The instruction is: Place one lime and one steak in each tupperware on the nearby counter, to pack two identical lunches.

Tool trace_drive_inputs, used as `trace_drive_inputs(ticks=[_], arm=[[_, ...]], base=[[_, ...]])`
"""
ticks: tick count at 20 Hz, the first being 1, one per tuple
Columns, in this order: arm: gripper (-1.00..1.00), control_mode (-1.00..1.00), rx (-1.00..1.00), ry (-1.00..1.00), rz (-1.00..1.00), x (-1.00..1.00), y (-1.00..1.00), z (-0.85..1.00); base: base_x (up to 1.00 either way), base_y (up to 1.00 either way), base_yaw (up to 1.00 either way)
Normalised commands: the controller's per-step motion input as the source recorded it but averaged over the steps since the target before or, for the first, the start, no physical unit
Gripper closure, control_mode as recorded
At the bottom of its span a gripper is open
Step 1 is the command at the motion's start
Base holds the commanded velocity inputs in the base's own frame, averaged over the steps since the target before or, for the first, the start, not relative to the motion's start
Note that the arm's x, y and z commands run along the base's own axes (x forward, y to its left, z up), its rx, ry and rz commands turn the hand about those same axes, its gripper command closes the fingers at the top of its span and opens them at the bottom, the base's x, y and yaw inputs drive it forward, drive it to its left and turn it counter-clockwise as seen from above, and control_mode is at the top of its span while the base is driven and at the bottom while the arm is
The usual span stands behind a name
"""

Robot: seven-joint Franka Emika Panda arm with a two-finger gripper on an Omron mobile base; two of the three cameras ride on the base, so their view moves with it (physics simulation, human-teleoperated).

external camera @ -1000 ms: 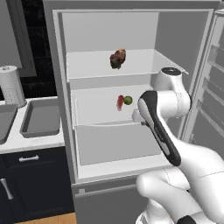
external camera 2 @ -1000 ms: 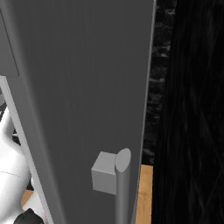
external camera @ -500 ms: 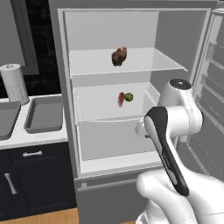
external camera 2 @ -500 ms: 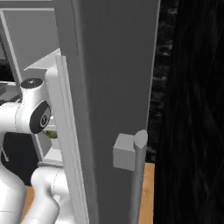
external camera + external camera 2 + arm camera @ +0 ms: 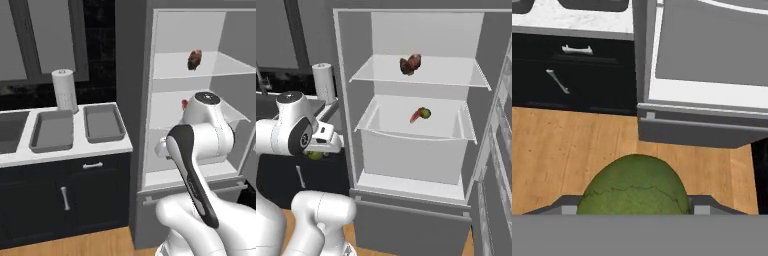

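Observation:
My gripper [image 5: 317, 151] hangs left of the open fridge, in front of the black cabinets, shut on a green lime [image 5: 315, 156]. In the hand view the lime [image 5: 634, 186] bulges between the fingertips above the wooden floor. Two empty grey tupperwares [image 5: 53, 131] [image 5: 103, 122] lie side by side on the white counter [image 5: 80, 147]. A brown steak [image 5: 411, 63] rests on the fridge's upper shelf. On the shelf below, a red steak [image 5: 415, 116] lies against a second lime [image 5: 426, 113]. My arm hides most of that lower shelf in the left base view.
A paper towel roll [image 5: 65, 90] stands behind the tupperwares. The sunken sink [image 5: 10, 131] is at the counter's left. The fridge door [image 5: 496, 165] stands open at the right. Black cabinet fronts with silver handles [image 5: 574, 49] run below the counter.
The base has moved, so both views have swung: the fridge now sits right in the left base view, and the counter with both tupperwares shows fully. The arm has come out left of the fridge.

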Motion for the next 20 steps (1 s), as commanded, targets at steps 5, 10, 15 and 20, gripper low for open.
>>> trace_drive_inputs(ticks=[5,10,15,20], arm=[[1.0,1.0,0.0,0.0,0.0,0.0,0.0,0.0],[1.0,1.0,0.0,0.0,0.0,0.0,0.0,0.0],[1.0,1.0,0.0,0.0,0.0,0.0,0.0,0.0],[1.0,1.0,0.0,0.0,0.0,0.0,0.0,0.0]], base=[[0.35,0.95,-0.09],[0.79,0.16,-0.26],[0.57,0.27,-0.27],[0.31,0.58,-0.19]])
